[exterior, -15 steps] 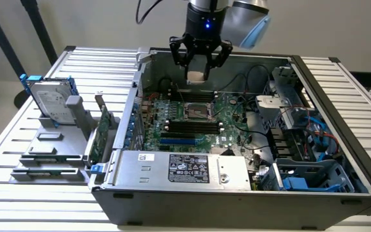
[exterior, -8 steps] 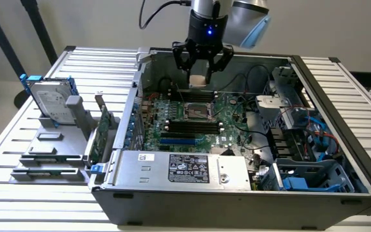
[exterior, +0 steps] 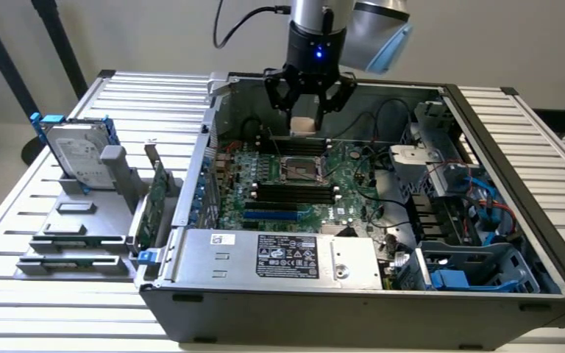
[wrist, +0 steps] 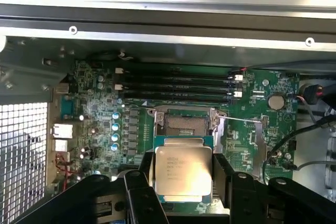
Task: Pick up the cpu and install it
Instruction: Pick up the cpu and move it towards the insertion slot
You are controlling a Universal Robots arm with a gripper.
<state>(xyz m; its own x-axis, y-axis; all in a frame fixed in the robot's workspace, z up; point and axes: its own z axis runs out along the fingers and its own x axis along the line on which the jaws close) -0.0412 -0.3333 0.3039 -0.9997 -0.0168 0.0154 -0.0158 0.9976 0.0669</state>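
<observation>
cpu lettering unreadable, its side edges hidden behind end effector

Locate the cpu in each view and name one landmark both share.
Exterior view: cpu gripped in the tool, above the motherboard.
Wrist view: cpu between the black fingers, beside the empty socket.
Shared landmark: the empty socket.

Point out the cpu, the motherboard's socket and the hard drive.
cpu (wrist: 182, 174): wrist view, middle of its metal top.
socket (wrist: 182, 124): wrist view, centre of its recess.
hard drive (exterior: 79, 156): exterior view, middle of its silver face.
</observation>
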